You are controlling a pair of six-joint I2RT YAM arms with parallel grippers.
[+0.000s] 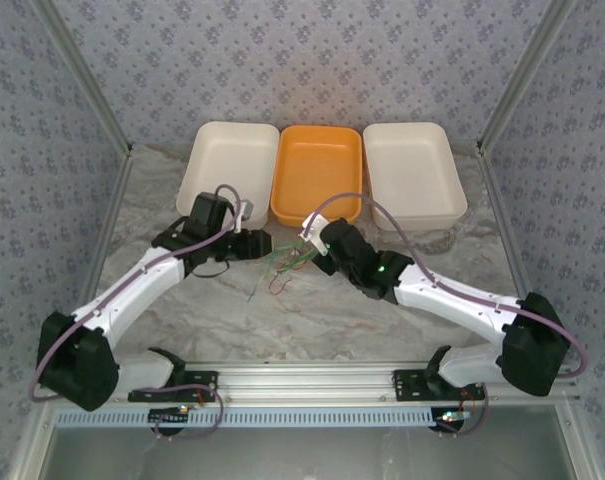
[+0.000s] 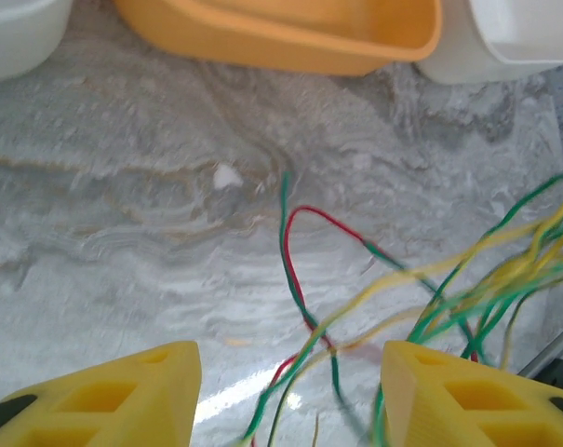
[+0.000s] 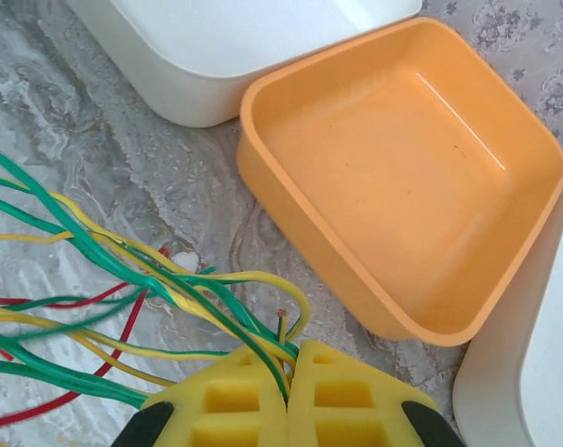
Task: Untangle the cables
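left white tray (image 1: 228, 160), orange tray (image 1: 320, 172), right white tray (image 1: 412, 165), cables (image 1: 287, 265) on table (image 1: 312, 320)

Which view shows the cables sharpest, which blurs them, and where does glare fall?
Right wrist view: the cables are crisp where the right gripper pinches them. Left wrist view: they smear toward the right edge, and a glare streak lies on the table between the fingers of the left gripper. Top view: even light, cables too thin to separate.

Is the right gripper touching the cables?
Touching. The right wrist view shows the right gripper shut, with green and yellow cables pinched in the seam between its fingers.
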